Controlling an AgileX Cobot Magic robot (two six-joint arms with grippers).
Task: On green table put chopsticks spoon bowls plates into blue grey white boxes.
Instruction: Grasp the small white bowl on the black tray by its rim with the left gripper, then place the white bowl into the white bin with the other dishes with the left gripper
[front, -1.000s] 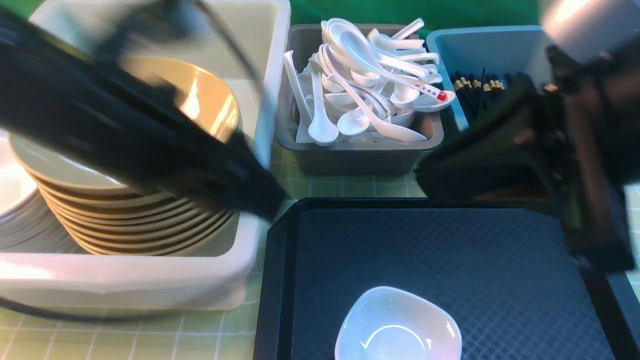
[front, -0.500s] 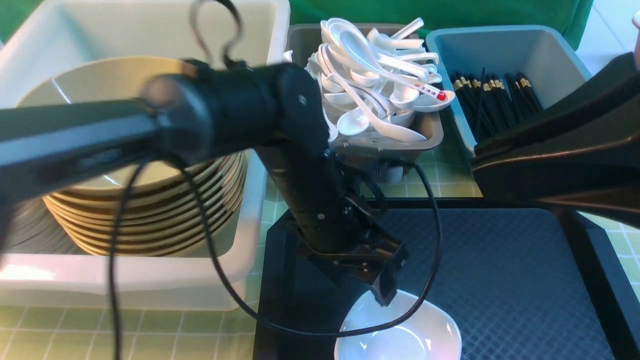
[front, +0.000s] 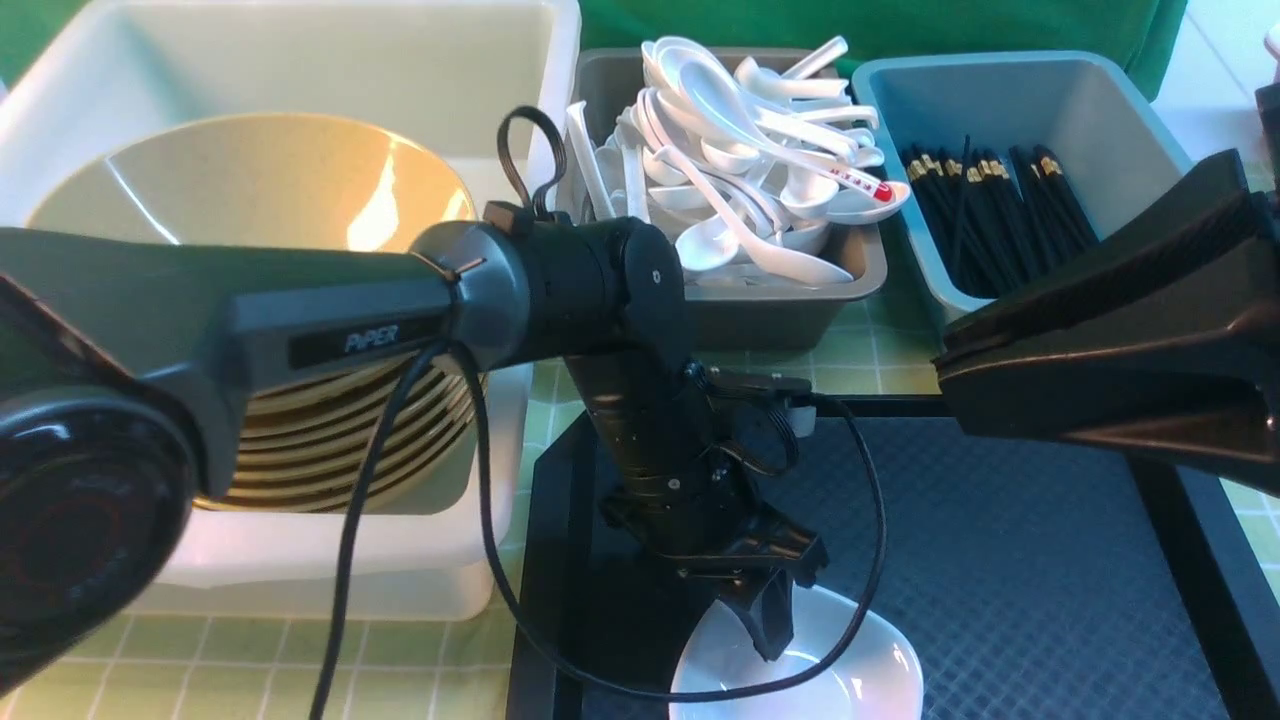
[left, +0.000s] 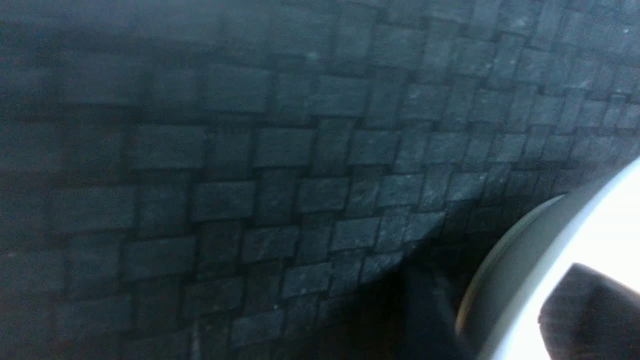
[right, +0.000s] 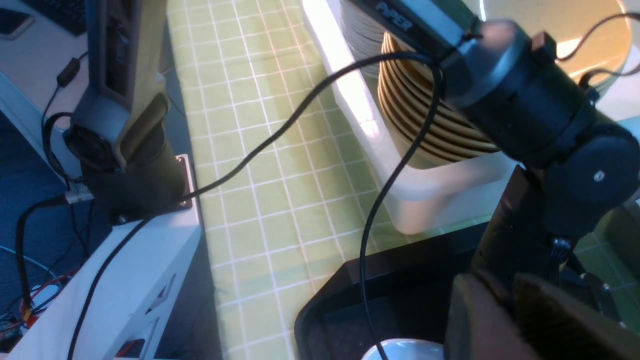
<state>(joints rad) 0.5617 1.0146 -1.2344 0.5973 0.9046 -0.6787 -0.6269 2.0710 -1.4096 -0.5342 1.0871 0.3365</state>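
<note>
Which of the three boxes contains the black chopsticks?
The small blue box, farthest right. The grey box holds white spoons; the large white box holds tan bowls.

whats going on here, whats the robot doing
The left gripper is down on the black tray, with one finger inside the small white plate and the rim between its jaws. Whether it has clamped is unclear. The right gripper hangs shut and empty over the tray's far right side. Tan bowls sit stacked in the white box, spoons fill the grey box, and chopsticks lie in the blue box.
</note>
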